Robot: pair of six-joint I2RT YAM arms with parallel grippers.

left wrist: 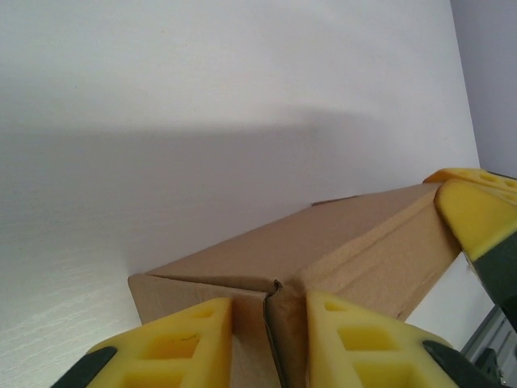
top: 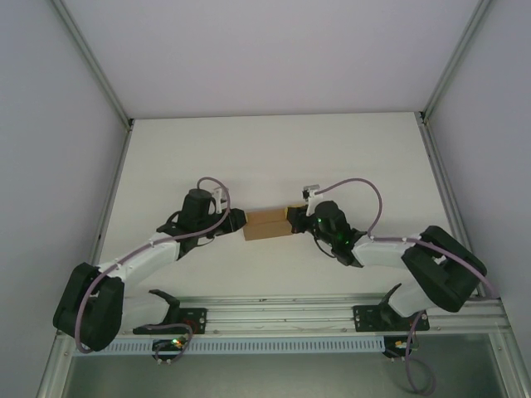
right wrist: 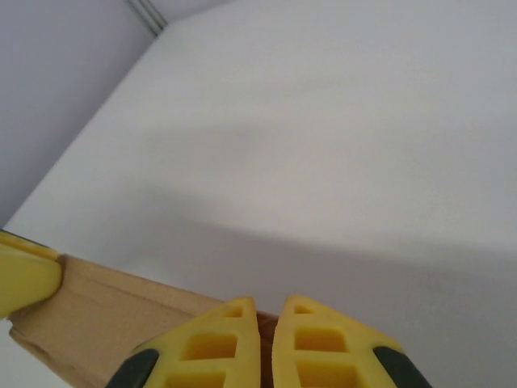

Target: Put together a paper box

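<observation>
paper box (top: 267, 224) | on table (top: 274, 157); between left arm (top: 153, 249), right arm (top: 383, 251)

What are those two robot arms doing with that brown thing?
They are working on a small cardboard box in the middle of the white table. The left gripper is clamped around the box's left end. The right gripper pinches a thin cardboard edge at its right end. So the box is held from both ends, and it is already folded into a box shape.

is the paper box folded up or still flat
Folded up: the paper box is a rectangular block from above, and up close its walls meet at a corner seam.
</observation>
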